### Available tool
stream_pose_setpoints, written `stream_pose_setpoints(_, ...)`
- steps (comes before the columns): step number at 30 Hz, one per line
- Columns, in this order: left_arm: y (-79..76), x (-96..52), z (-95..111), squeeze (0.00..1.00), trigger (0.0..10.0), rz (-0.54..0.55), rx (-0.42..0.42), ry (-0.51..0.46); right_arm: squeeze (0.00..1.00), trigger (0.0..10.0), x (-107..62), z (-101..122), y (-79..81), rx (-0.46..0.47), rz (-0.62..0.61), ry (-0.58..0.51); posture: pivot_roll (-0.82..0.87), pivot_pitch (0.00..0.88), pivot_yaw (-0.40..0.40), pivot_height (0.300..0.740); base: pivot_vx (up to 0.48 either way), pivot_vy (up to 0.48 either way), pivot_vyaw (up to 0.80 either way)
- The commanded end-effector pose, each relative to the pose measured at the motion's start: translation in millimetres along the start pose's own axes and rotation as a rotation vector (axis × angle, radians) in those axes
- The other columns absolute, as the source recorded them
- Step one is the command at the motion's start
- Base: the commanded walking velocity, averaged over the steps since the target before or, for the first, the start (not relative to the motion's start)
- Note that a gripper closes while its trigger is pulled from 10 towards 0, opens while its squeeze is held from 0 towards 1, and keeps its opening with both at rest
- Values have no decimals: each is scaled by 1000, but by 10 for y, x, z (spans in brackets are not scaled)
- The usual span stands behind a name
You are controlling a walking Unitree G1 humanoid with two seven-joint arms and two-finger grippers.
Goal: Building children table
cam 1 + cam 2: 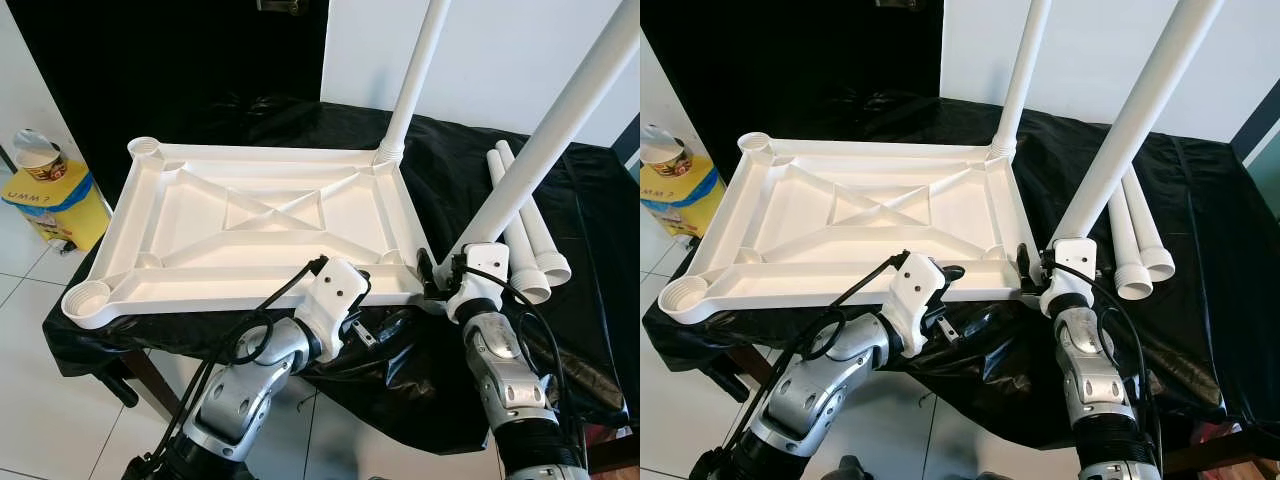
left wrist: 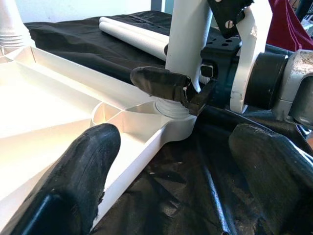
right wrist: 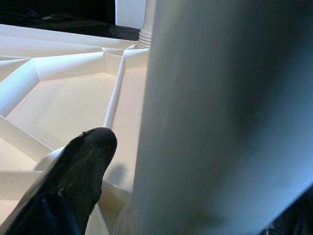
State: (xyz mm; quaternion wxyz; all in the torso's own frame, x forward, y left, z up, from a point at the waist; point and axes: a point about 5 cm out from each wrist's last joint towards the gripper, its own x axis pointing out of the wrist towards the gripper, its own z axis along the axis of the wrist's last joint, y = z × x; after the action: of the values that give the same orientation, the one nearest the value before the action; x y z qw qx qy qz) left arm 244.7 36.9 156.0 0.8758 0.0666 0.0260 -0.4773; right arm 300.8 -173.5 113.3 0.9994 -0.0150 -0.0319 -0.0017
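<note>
An upturned white plastic tabletop with moulded ribs [image 1: 250, 225] lies on a black-draped table [image 1: 580, 200]; the right gripper [image 2: 195, 90] stands open around a long white plastic leg tube [image 1: 545, 150] at the near right corner socket — the left gripper [image 2: 166, 166] stands wide open beside that corner; two spare white tubes [image 1: 530, 240] lie nearby; another leg [image 1: 415, 75] stands upright in the far corner.

The only lettering sits on the yellow bag [image 1: 62, 205] on the floor to the robot's left: dark letters seen upside down that look like "UMM?", partly hidden by folds. In the right eye view just a fragment shows. The paper cup [image 1: 40, 157] on top carries a red printed band, too small to read.
</note>
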Motion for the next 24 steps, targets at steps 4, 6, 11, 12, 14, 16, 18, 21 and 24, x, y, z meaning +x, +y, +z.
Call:
stream_pose_setpoints(4, -17, 6, 21, 0, 10000, 19, 1, -1, 0, 10000, 9, 0, -64, -9, -8, -2, 124, 44, -130, 740, 0, 0, 0)
stream_pose_setpoints(6, -19, 6, 22, 0, 10000, 19, 1, -1, 0, 10000, 8, 0, -67, -11, -8, -2, 123, 43, -129, 740, 0, 0, 0)
stream_pose_setpoints(11, -27, 4, 22, 0, 10000, 17, 0, -2, 0, 10000, 3, -7, -73, -13, -7, -2, 125, 45, -130, 740, 0, 0, 0)
stream_pose_setpoints(12, -27, 4, 22, 0, 10000, 17, 0, -2, 0, 10000, 3, -7, -73, -13, -7, -2, 125, 45, -130, 740, 0, 0, 0)
stream_pose_setpoints(14, -30, -2, 18, 0, 10000, 18, -2, 0, 0, 10000, -2, -14, -69, -15, -4, -2, 125, 46, -131, 740, 0, 0, 0)
stream_pose_setpoints(16, -35, -4, 18, 0, 10000, 18, -3, 0, 0, 10000, -6, -14, -72, -16, -3, -2, 125, 48, -131, 740, 0, 0, 0)
stream_pose_setpoints(18, -36, -3, 18, 0, 10000, 18, -4, 0, 0, 10000, -6, -14, -73, -17, -3, -2, 125, 48, -131, 740, 0, 0, 0)
stream_pose_setpoints(21, -41, -5, 20, 0, 10000, 18, -5, 0, 0, 10000, -10, -16, -79, -19, -2, -2, 124, 53, -132, 740, 0, 0, 0)
stream_pose_setpoints(24, -43, -7, 17, 0, 10000, 18, -8, 2, 0, 10000, -15, -18, -86, -23, -1, -1, 123, 54, -132, 740, 0, 0, 0)
